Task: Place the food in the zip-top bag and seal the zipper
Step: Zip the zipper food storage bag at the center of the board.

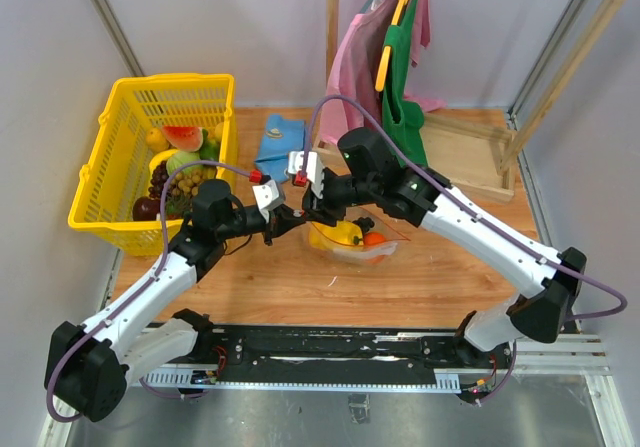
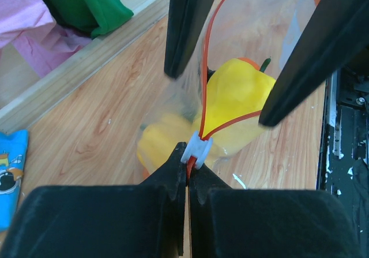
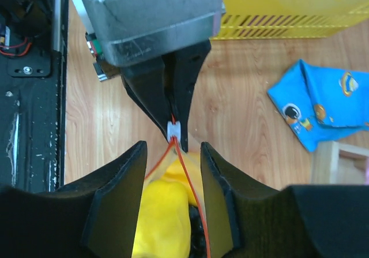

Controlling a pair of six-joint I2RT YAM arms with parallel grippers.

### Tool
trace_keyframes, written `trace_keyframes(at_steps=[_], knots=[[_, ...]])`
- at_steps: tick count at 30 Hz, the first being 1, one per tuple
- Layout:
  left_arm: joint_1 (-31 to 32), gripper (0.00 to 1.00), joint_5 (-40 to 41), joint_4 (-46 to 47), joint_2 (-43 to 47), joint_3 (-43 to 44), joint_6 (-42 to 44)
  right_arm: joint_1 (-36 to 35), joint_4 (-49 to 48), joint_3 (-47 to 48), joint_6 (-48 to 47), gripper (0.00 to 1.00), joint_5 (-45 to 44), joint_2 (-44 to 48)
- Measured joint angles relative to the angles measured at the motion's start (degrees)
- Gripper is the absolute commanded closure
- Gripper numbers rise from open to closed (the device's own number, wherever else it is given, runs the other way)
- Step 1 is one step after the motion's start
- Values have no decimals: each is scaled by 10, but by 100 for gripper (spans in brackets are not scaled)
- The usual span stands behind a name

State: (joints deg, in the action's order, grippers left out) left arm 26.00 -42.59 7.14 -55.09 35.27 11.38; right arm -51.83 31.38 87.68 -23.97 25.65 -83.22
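Reaches in with both arms to meet over the middle of the wooden table [image 1: 280, 277], left forearm slanting up to the right, right forearm slanting up to the left, wrists almost nose to nose. Pinches with the left gripper [image 2: 187, 171], jaws pressed tight together on the very end of the zipper [image 2: 206, 56], right behind its white slider [image 2: 196, 149]. Faces it with the right gripper [image 3: 173, 148], fingers spread and straddling the two red tracks just past the slider; cannot tell whether either finger touches the plastic.

Under and just right of the two grippers, on the table: the zip-top bag [image 1: 355, 242], clear, crumpled, mouth gaping. From the slider onward, two red tracks bowing wide apart. Through the plastic, a yellow pepper-like piece [image 2: 236, 90] with a dark stem, a second yellow piece [image 2: 161, 145] beside it, and an orange piece [image 1: 373, 238] toward the bag's right end.

At the table's left, in the yellow basket [image 1: 130, 147], more food: a watermelon slice [image 1: 183, 135], dark grapes [image 1: 160, 179], green and yellow fruit. At the back, well apart from the bag, a folded blue cloth [image 1: 280, 139].
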Motion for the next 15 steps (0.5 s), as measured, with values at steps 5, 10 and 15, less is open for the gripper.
trace_keyframes(at_steps=[5, 10, 15], knots=[[1, 100, -2, 0, 0, 1, -3, -3, -26, -3, 15, 61, 33, -20], [1, 100, -8, -3, 0, 4, -4, -4, -53, -25, 26, 66, 38, -19], [1, 100, -11, -3, 0, 4, -7, -4, -71, -43, 31, 71, 34, -20]])
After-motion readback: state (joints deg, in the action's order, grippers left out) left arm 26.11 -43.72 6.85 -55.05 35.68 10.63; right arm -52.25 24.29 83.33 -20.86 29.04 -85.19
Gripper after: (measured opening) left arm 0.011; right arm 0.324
